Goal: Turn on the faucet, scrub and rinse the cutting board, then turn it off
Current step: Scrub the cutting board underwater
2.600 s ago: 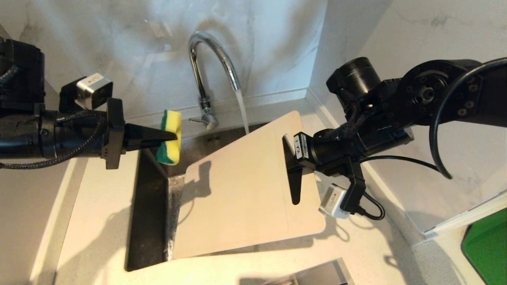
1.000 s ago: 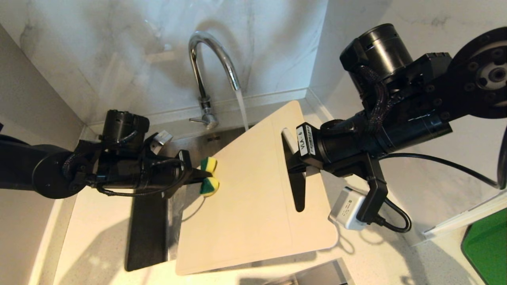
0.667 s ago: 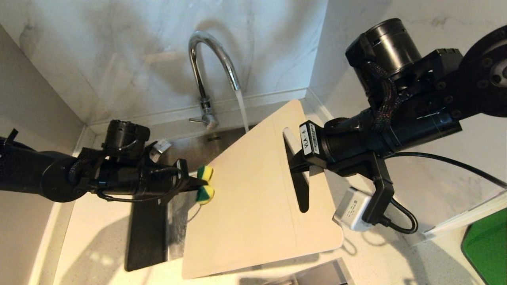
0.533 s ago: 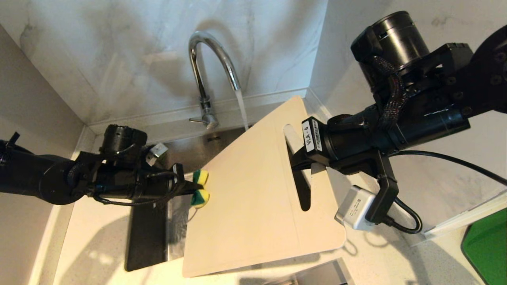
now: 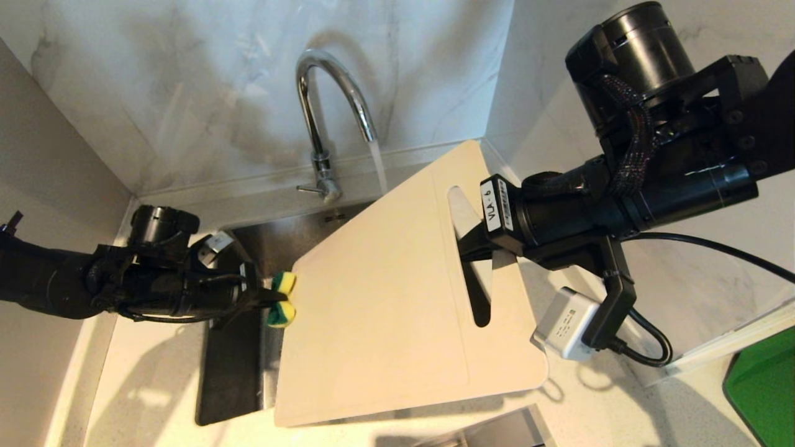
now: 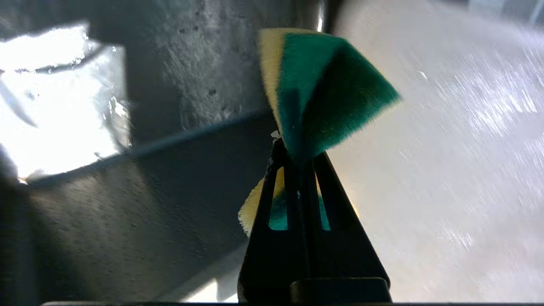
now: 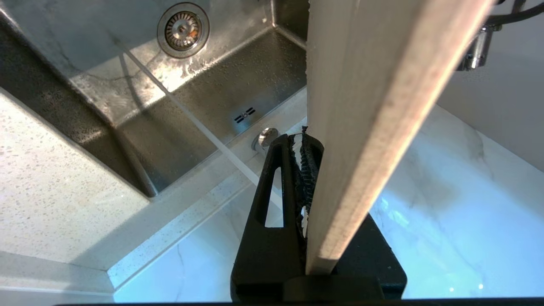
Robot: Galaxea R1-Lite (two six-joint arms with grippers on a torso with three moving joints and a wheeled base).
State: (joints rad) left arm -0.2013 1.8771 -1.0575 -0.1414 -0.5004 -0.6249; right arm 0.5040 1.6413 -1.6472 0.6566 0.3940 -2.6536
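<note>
The chrome faucet [image 5: 323,105] is running, and its water [image 5: 379,164] drops behind the far edge of the cutting board [image 5: 385,298]. The cream board hangs tilted over the sink, its far corner raised. My right gripper [image 5: 473,247] is shut on the board beside the handle slot [image 5: 475,298]. In the right wrist view the board's edge [image 7: 374,106] runs through my right gripper [image 7: 304,144]. My left gripper [image 5: 268,300] is shut on a yellow-green sponge [image 5: 282,298] at the board's left edge. In the left wrist view the sponge [image 6: 318,93] sticks out of the left gripper [image 6: 299,157], next to the wet board [image 6: 446,170].
The steel sink [image 5: 233,366] lies below, with its drain [image 7: 182,29] in the right wrist view. Marble walls [image 5: 186,93] close in behind and on the right. A pale counter [image 5: 149,385] surrounds the sink. A bright green flat object [image 5: 764,391] sits at the far right.
My left gripper has dropped from beside the faucet and brought the sponge down to the board's left edge. My right arm has lifted the board's far end slightly.
</note>
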